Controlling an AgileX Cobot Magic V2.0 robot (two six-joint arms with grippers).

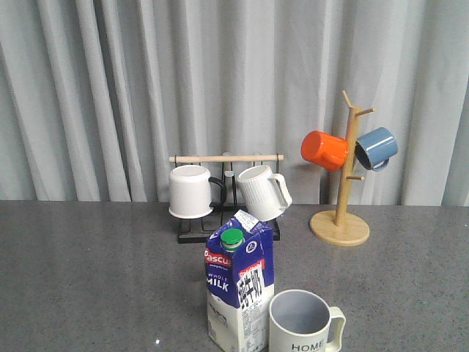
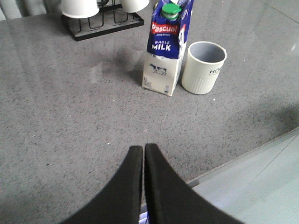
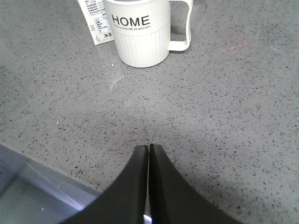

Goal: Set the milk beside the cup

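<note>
The milk (image 1: 239,282), a dark-blue and white carton with a green cap, stands upright on the grey table near its front edge. The cup (image 1: 300,323), a cream mug lettered "HOME", stands just to its right, close beside it. Both show in the left wrist view, the milk (image 2: 166,46) and the cup (image 2: 203,67). In the right wrist view the cup (image 3: 142,30) is near, with a corner of the milk (image 3: 96,21) behind it. My left gripper (image 2: 143,147) is shut and empty, well back from the milk. My right gripper (image 3: 149,146) is shut and empty, short of the cup.
A black rack (image 1: 220,220) with a plain white mug (image 1: 190,192) and a ribbed white mug (image 1: 262,192) stands behind the milk. A wooden mug tree (image 1: 341,220) with an orange mug (image 1: 324,149) and a blue mug (image 1: 377,148) stands at the back right. The table's front edge (image 2: 243,156) is near both grippers.
</note>
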